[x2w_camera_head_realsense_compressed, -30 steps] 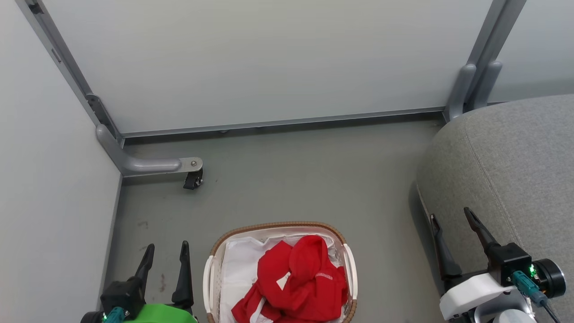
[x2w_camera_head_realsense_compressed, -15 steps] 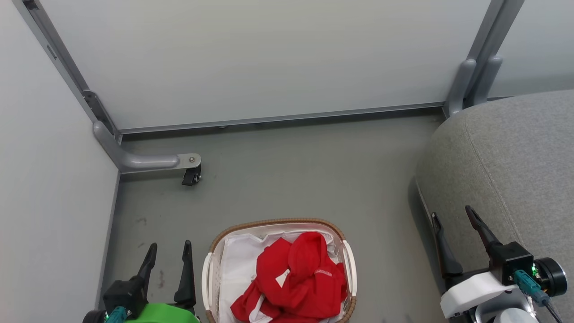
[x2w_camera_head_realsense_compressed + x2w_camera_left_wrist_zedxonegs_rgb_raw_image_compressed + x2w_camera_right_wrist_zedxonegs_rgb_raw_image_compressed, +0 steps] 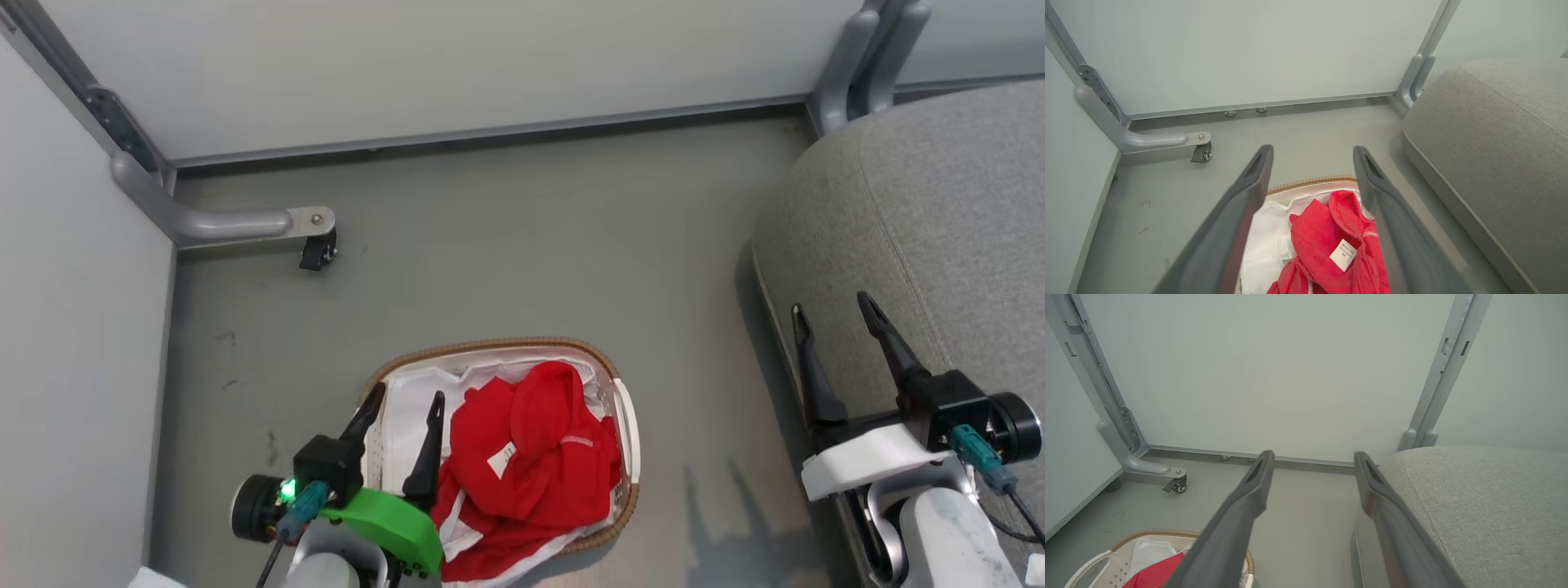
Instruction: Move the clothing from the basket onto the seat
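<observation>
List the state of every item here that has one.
clothing, heaped in the basket, ungripped.
basket, upright on the floor, loaded.
seat, no clothing on the visible part.
left gripper, open, over the basket's left side.
right gripper, open, holding nothing.

Looks like a lab or test booth dressed up as a corner of a home. Plain pale partition panels [image 3: 457, 65] run across the top and left of the frame, on grey metal legs [image 3: 229, 222] with a small caster wheel [image 3: 317, 251] at upper left. The only homey bits are the grey seat [image 3: 939, 188] at right and the basket [image 3: 490, 346] of red clothing [image 3: 539, 441] at bottom middle, on a bare grey floor [image 3: 531, 237].
</observation>
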Robot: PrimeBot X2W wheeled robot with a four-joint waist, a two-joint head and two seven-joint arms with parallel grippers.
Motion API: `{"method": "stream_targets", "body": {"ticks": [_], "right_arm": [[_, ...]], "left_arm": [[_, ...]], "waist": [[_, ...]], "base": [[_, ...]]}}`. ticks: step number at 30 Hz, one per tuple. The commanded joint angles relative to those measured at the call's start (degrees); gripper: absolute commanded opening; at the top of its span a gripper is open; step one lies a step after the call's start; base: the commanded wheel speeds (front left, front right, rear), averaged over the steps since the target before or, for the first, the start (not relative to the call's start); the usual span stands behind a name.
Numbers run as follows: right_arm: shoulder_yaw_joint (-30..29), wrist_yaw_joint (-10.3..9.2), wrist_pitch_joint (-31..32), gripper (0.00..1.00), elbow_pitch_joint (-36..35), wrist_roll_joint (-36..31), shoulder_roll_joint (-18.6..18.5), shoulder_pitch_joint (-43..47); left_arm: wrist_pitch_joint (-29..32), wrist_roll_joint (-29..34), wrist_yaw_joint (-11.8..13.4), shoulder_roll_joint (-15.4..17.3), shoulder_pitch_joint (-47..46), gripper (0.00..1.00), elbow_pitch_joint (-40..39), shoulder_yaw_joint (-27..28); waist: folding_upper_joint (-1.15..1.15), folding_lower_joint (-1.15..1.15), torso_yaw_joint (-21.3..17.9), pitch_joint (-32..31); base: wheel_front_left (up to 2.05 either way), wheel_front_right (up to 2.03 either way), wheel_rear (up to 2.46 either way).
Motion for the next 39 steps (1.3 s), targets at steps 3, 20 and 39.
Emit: {"method": "stream_targets", "body": {"ticks": [3,20,39], "right_arm": [[0.09,-0.04,-0.28,1.0,-0.54,0.73,-0.25,-3.02],[2.94,-0.04,-0.28,1.0,-1.49,4.43,-0.21,-10.67],[5.16,-0.04,-0.28,1.0,-1.34,6.92,-0.22,-12.98]], "left_arm": [[0.01,0.01,-0.28,0.35,-5.06,1.0,3.97,-3.19],[0.01,-1.37,-0.24,1.01,-19.2,1.0,26.96,-14.9],[0.03,-3.59,-0.25,0.89,-27.38,0.38,40.23,-18.35]], "waist": [[0.0,0.0,-3.15,8.49],[0.0,0.0,-10.39,23.14],[0.0,0.0,-13.11,28.35]], "base": [[0.0,0.0,0.0],[0.0,0.0,0.0],[0.0,0.0,0.0]]}}
